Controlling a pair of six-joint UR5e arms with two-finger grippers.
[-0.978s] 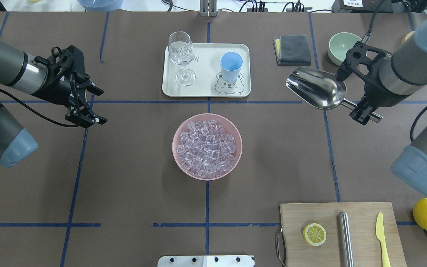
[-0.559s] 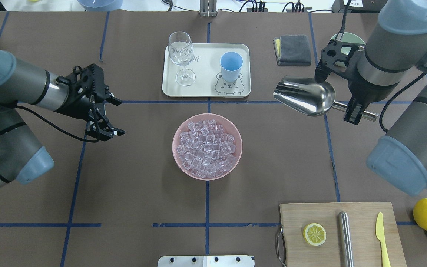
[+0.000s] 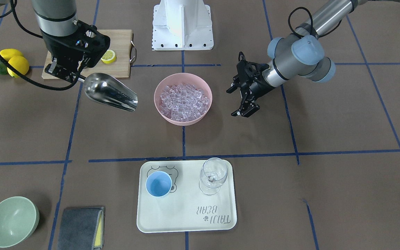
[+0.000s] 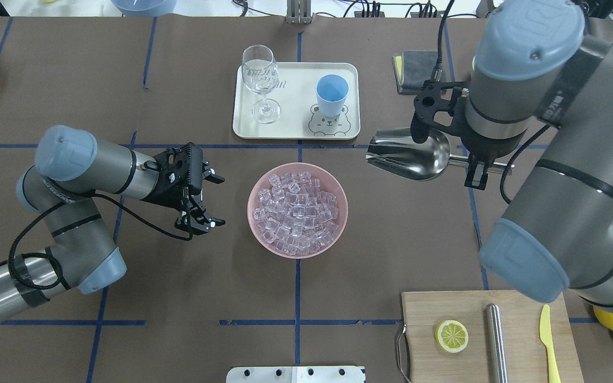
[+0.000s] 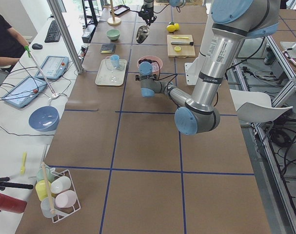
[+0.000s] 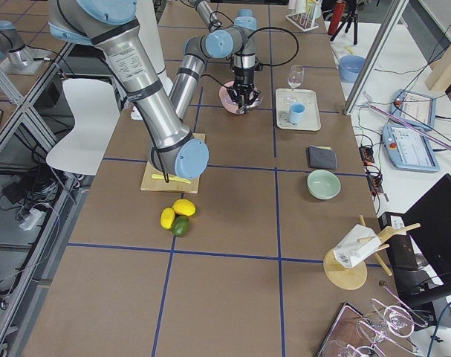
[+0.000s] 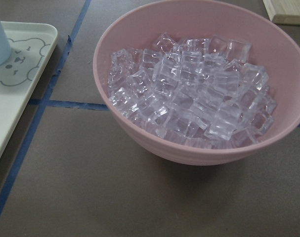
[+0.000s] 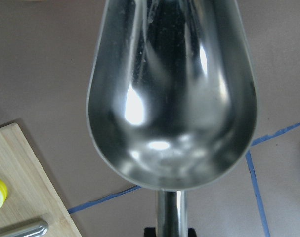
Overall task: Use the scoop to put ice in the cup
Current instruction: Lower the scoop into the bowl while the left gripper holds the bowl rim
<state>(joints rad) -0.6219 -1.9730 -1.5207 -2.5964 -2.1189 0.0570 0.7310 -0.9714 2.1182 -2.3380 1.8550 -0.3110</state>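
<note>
In ctr pink bowl (image 4: 342, 210), ice (image 4: 296, 213) heaped; cup (image 4: 332, 96) on tray (image 4: 296, 109).

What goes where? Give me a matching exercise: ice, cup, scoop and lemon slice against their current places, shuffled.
Things:
1. ice
2. cup
3. scoop
4. lemon slice

Places:
A. on the cutting board
B. in the pink bowl
C. held by the right gripper, off the table
D. on the white tray

Pairs: 1-B, 2-D, 3-C, 4-A
</note>
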